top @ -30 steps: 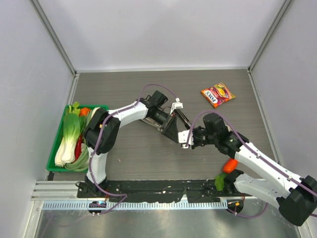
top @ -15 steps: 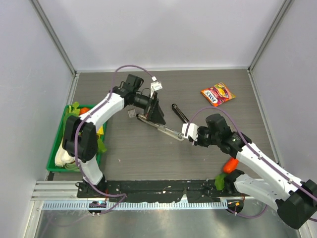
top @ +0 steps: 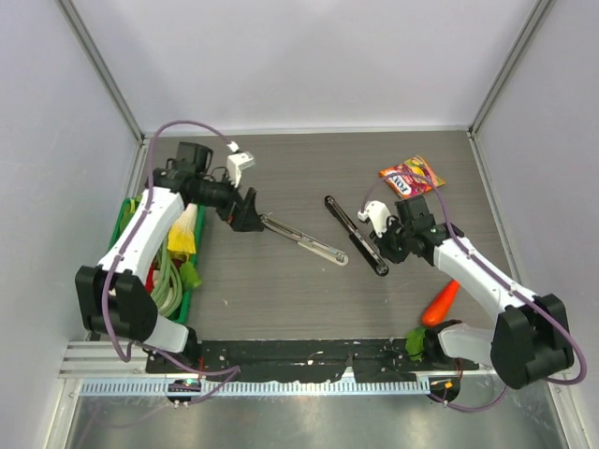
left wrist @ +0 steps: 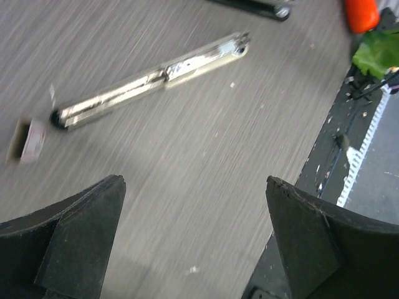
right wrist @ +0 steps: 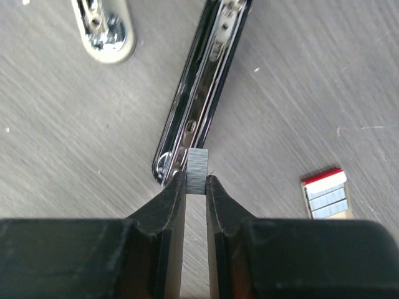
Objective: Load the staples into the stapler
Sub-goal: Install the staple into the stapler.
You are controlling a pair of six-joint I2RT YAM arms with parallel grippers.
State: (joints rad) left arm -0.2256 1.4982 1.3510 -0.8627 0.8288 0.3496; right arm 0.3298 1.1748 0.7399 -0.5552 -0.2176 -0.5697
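Note:
Two staplers lie opened out: a silver one (top: 304, 240) and a black one with a chrome magazine (top: 356, 235), (right wrist: 202, 87). My right gripper (top: 387, 251), (right wrist: 196, 182) is shut on a short grey strip of staples (right wrist: 198, 169), right at the near end of the black stapler. The staples box (right wrist: 324, 193), white with a red edge, lies open on the table to its right. My left gripper (top: 249, 213), (left wrist: 194, 182) is open and empty, left of the silver stapler (left wrist: 149, 78). A small blurred box-like piece (left wrist: 31, 138) lies by that stapler's end.
A green tray (top: 96, 311) of vegetables stands at the left wall. An orange-red snack packet (top: 412, 178) lies at the back right. A carrot (top: 440, 301) and a green leaf (top: 415, 342) lie near the right arm's base. The black base rail (top: 309, 354) runs along the near edge.
My left arm has let go of the silver stapler and swung back left. My right gripper has moved up to the black stapler's end. The carrot has not shifted.

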